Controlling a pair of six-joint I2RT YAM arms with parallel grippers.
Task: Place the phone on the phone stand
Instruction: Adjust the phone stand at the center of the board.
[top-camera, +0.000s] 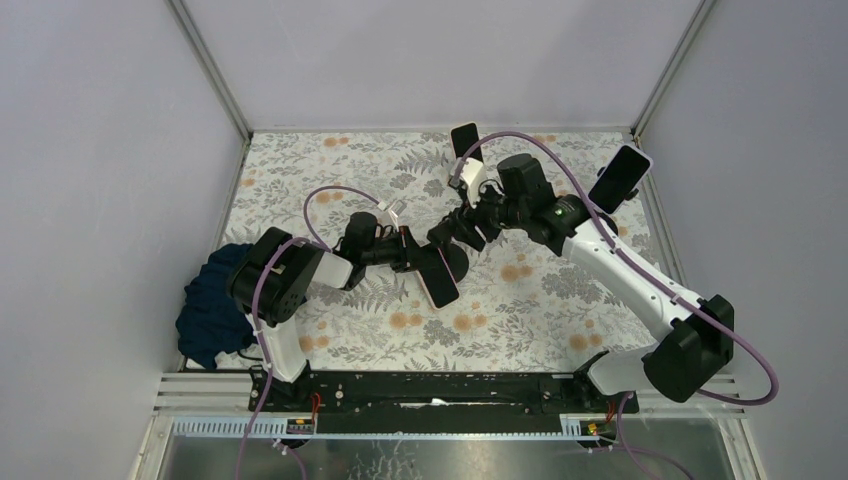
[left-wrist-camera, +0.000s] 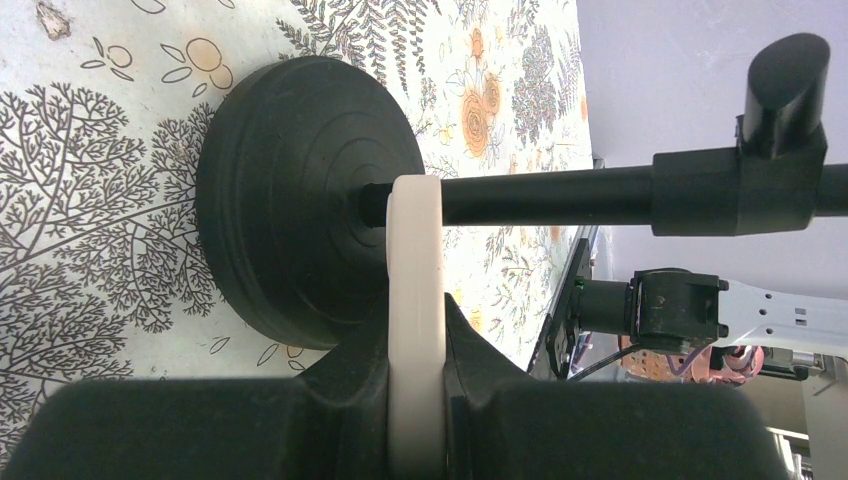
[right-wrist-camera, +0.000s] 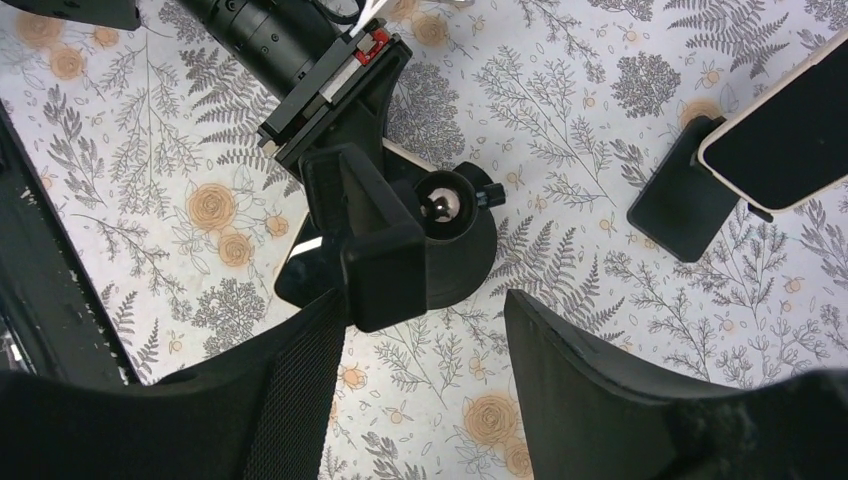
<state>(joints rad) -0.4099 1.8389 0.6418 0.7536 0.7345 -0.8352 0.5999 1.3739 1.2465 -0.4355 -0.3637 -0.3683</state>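
Blue cloth (top-camera: 208, 305) lies bunched at the table's left edge. Left gripper (top-camera: 415, 262) is clenched on the phone (top-camera: 438, 278), held edge-on just beside the phone stand (left-wrist-camera: 300, 200) base at mid-table; contact cannot be confirmed. Right gripper (right-wrist-camera: 425, 300) hangs over the stand, jaws released. Bare tabletop (top-camera: 520, 320) extends to the near edge. A second phone (top-camera: 620, 178) stands at the right edge.

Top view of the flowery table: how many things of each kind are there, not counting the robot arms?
Phones: 3 (held phone in the left hand, far phone, right-edge phone)
Phone stands: 3 showing (round-based stand, black stand under the far phone, stand under the right-edge phone)
Blue cloth: 1
Total: 7
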